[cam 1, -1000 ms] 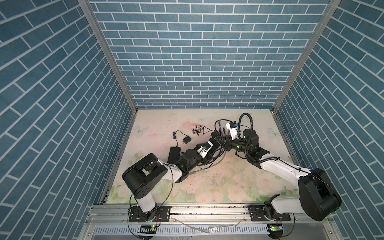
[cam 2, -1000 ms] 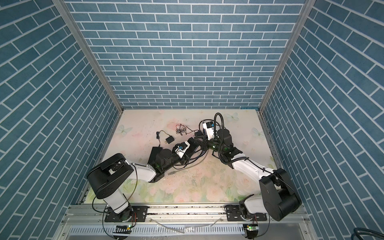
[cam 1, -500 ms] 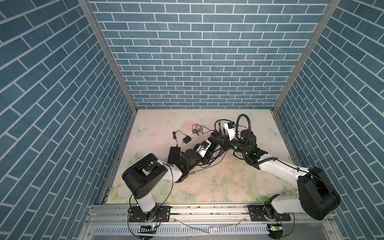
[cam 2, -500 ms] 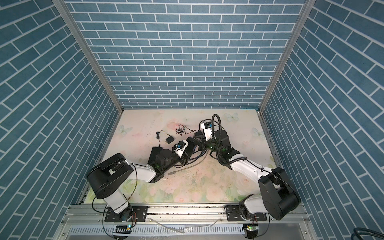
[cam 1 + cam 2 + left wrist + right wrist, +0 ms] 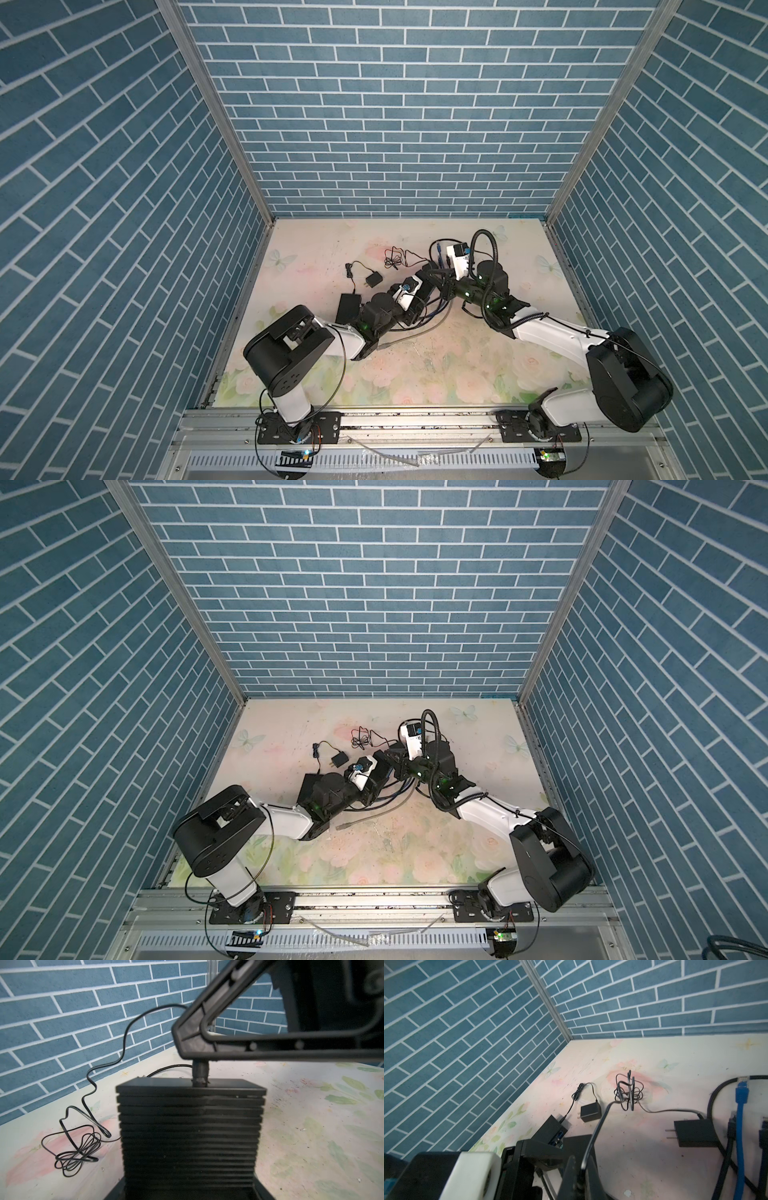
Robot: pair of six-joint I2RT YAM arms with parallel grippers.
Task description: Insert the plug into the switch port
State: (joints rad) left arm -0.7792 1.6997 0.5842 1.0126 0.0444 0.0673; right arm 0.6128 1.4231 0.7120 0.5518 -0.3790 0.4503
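The switch is a black ribbed box, held by its sides in my left gripper, well above the mat in the left wrist view. My right gripper is shut on the small black plug, whose tip touches the switch's far edge; the port itself is hidden. The plug's thin black cable rises from the fingers toward a tangle. In both top views the two grippers meet at mid-table, left gripper against right gripper, with the switch between them.
A second black box with blue ports lies near the left wall, wired to a small adapter. Another adapter, a cable tangle and blue and black network cables lie around. A grey cable trails forward.
My right arm has edged a little left, bringing the plug closer against the switch. The left arm and the switch have stayed where they were.
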